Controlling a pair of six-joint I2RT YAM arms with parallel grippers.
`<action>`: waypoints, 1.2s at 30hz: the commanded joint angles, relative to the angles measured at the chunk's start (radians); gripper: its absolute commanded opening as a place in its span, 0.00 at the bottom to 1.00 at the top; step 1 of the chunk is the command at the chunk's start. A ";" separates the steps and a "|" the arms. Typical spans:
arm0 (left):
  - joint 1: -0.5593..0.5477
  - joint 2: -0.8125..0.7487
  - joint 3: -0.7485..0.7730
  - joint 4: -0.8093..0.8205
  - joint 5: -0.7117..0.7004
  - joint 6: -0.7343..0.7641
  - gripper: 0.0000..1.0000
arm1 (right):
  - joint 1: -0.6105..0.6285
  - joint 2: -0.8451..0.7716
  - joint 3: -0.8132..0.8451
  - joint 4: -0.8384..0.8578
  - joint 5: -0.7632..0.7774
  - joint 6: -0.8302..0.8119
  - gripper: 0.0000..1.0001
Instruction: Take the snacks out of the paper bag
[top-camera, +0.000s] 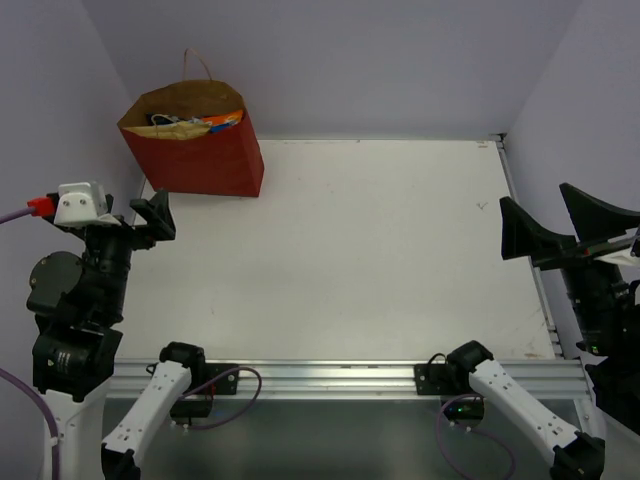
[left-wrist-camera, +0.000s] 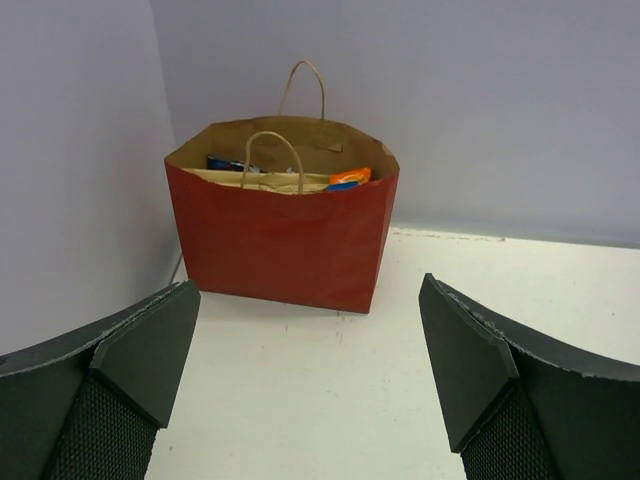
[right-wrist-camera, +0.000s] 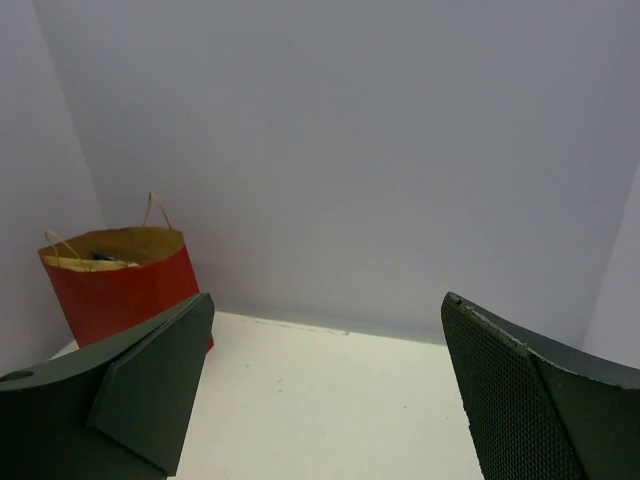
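Top external view: the paper bag (top-camera: 195, 160) stands upright at the table's (top-camera: 350, 260) 11 o'clock corner. Its left end is close to the left wall (top-camera: 60, 80) and its back is near the rear wall (top-camera: 400, 60); contact w/ either can't be told. From the bag's right side, white table top runs to the 3 o'clock edge, and toward 6 o'clock to the metal rail (top-camera: 330, 378) w/ both arm bases.

The left gripper (top-camera: 150, 210) hangs just on the 6 o'clock side of the bag, apart from it, facing its red front. Its jaws are released and spread wide, gripping and touching nothing. The right gripper (top-camera: 533, 195) sits at the 3 o'clock edge, well apart from the bag, jaws likewise wide, nothing btwn them.

The snacks (left-wrist-camera: 350, 178) are inside the bag, w/ only the tops showing above the rim: an orange pkt at the right end, a blue one at the left, a tan strip btwn. The rest is hidden by the bag walls, so the count can't be told. The near handle (left-wrist-camera: 272, 150) crosses the opening and the far handle (left-wrist-camera: 302, 85) stands up. In the right wrist view the bag is small at 9 o'clock, contents hard to make out.
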 joint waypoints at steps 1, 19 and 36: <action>-0.003 0.045 0.023 -0.018 0.017 -0.027 1.00 | 0.003 0.012 -0.007 0.000 0.008 0.010 0.99; -0.003 0.954 0.560 0.040 0.079 -0.013 1.00 | 0.003 0.075 -0.205 -0.199 -0.266 0.178 0.99; -0.005 1.495 0.917 0.029 0.132 0.054 0.72 | 0.003 0.166 -0.276 -0.224 -0.300 0.161 0.99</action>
